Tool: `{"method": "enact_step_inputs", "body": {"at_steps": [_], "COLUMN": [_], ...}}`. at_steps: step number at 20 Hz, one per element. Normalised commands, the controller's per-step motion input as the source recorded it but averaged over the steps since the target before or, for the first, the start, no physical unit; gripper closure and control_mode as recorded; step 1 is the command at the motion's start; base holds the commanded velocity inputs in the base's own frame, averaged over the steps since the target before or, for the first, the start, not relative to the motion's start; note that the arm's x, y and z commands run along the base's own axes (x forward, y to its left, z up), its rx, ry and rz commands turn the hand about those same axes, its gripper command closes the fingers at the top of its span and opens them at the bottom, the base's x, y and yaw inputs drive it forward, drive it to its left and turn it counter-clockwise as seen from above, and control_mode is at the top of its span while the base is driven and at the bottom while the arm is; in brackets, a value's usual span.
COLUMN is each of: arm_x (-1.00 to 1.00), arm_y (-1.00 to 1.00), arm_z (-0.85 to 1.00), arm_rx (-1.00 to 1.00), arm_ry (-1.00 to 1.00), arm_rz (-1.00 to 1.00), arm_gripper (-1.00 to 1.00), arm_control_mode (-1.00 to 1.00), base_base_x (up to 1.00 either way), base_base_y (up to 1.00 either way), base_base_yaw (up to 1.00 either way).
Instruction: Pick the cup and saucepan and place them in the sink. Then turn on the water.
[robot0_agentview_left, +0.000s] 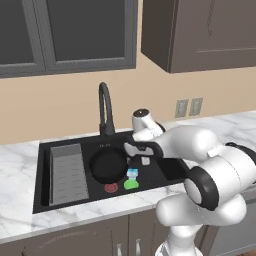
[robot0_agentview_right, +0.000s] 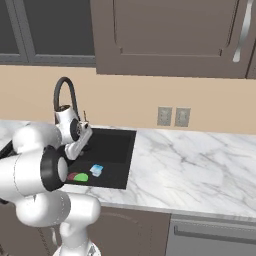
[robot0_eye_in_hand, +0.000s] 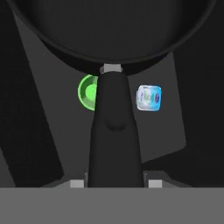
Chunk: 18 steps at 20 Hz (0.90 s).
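we see the saucepan (robot0_agentview_left: 107, 166) inside the sink (robot0_agentview_left: 45, 150), its round bowl toward the left and its short handle running right toward the gripper (robot0_agentview_left: 139, 152). in the hand view the handle (robot0_eye_in_hand: 114, 131) runs straight up the middle from between the fingers to the bowl of the pan (robot0_eye_in_hand: 113, 30), so the long axis lines up with the hand. the handle sits between the two fingers, which appear open around it, though their tips are barely visible there.

the cup (robot0_agentview_left: 131, 184) stands in the sink near the front wall, just right of the red drain (robot0_agentview_left: 111, 188), and we look down into its open mouth in the hand view (robot0_eye_in_hand: 89, 92), partly hidden behind the handle. a small pale blue block (robot0_agentview_left: 132, 173) lies just beyond the cup.

the grey ribbed rack (robot0_agentview_left: 67, 172) takes up the left part of the basin. the black gooseneck faucet (robot0_agentview_left: 105, 107) rises behind the far rim, close above the arm. the white marble desk (robot0_agentview_right: 195, 165) spreads wide to the right of the sink.
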Motion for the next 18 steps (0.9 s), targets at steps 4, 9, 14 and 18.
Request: {"method": "enact_step_inputs", "body": {"at_steps": [4,9,14,18], "arm_x": [0.61,0.47,0.30,0.22], "arm_y": [-0.05,0.00,0.00,0.00], "arm_z": [-0.14,-0.08,-0.02,-0.18], "arm_rx": [0.05,0.00,0.00,0.00], "arm_ry": [-0.07,-0.01,0.01,0.15], "arm_rz": [0.20,0.17,0.05,0.00], "arm_gripper": [1.00,1.00,1.00,1.00], "arm_control_mode": [-1.00,-1.00,-1.00,-1.00], "base_base_x": [0.00,0.00,0.00,0.00], "base_base_y": [0.00,0.00,0.00,0.00], "base_base_yaw": [0.00,0.00,0.00,0.00]}}
